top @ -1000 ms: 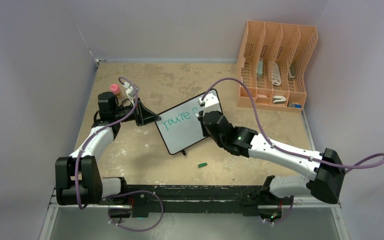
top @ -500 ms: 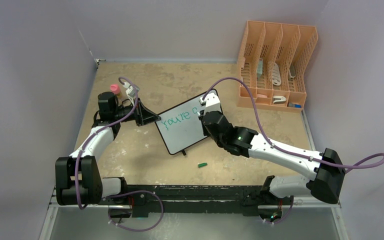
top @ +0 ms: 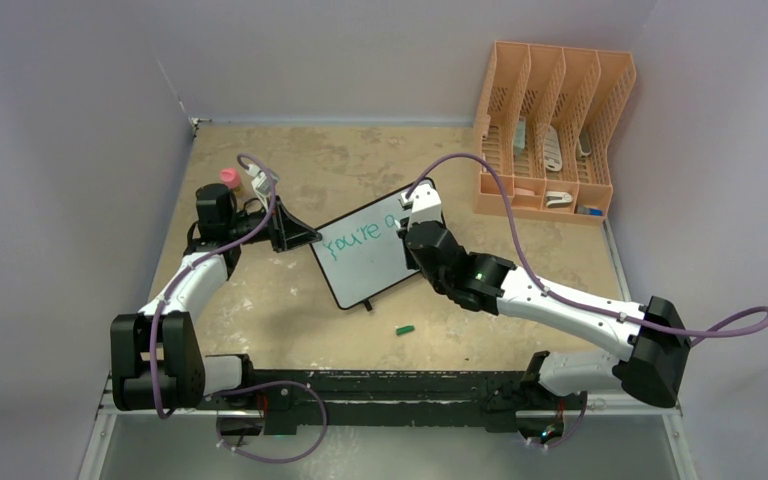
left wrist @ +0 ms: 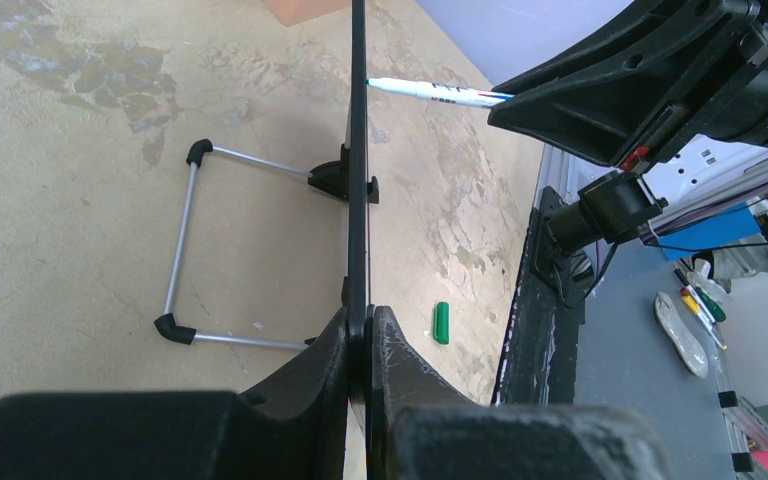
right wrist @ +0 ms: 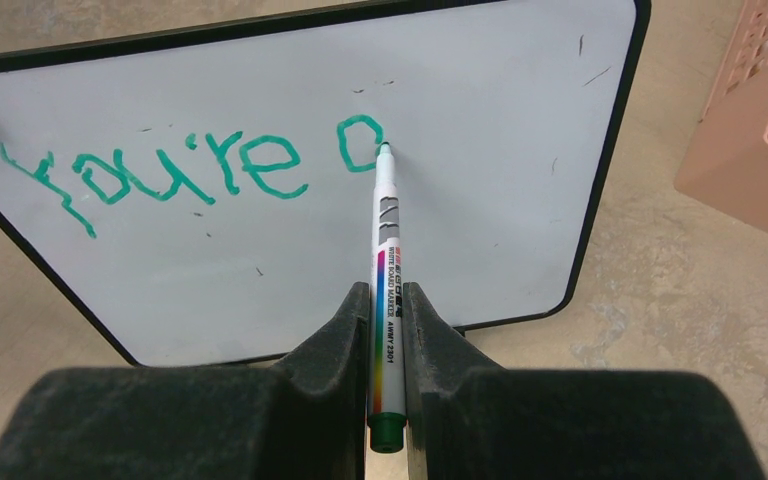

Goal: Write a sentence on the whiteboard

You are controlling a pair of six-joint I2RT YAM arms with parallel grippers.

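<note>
The whiteboard [top: 372,262] stands tilted at the table's middle; in the right wrist view [right wrist: 460,230] its face fills the frame. The sentence [right wrist: 190,168] reads "You're" in teal-green, followed by a round letter [right wrist: 357,143], also seen from above [top: 353,238]. My right gripper [right wrist: 387,320] is shut on a white marker [right wrist: 387,300] whose tip touches the board at the round letter's right side. My left gripper [left wrist: 362,335] is shut on the whiteboard's edge [left wrist: 358,180], seen edge-on, at its left side [top: 300,238].
An orange file rack [top: 552,130] with small items stands at the back right. A green marker cap [top: 405,329] lies on the table near the front, also in the left wrist view [left wrist: 441,322]. A pink-capped item [top: 229,178] sits at the back left. The board's wire stand [left wrist: 188,250] rests behind it.
The right gripper with the marker has shifted slightly up and right along the board. The left arm has not moved.
</note>
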